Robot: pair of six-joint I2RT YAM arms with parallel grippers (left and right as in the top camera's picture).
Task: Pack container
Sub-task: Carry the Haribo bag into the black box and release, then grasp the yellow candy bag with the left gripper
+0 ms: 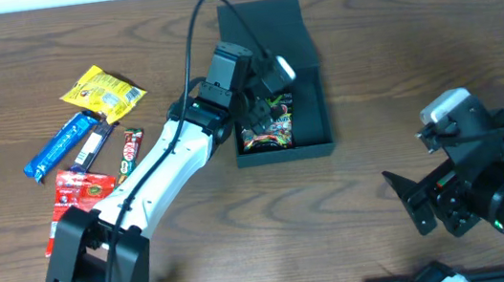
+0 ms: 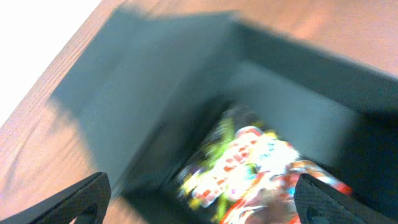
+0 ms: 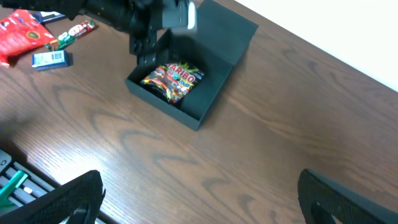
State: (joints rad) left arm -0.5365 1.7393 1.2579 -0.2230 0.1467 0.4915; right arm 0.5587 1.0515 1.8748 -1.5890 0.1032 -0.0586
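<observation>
The container [image 1: 313,105] is a dark teal-grey box at the table's upper middle, with its flap lid [image 1: 262,22] lying open behind it. A colourful sweets bag [image 1: 270,127] lies inside it. My left gripper [image 1: 262,101] hovers open just above that bag and holds nothing. The blurred left wrist view shows the bag [image 2: 249,165] on the container floor [image 2: 292,99], below the open left gripper [image 2: 202,208]. My right gripper [image 1: 414,203] is open at the lower right, far from the container. The right gripper [image 3: 202,199] has only bare wood between its fingers.
Loose snacks lie left of the container: a yellow packet [image 1: 103,92], a blue bar [image 1: 58,145], a dark bar [image 1: 94,146], a red-brown bar [image 1: 130,148] and a red packet [image 1: 76,196]. The left arm [image 1: 164,166] runs diagonally from the front edge to the container.
</observation>
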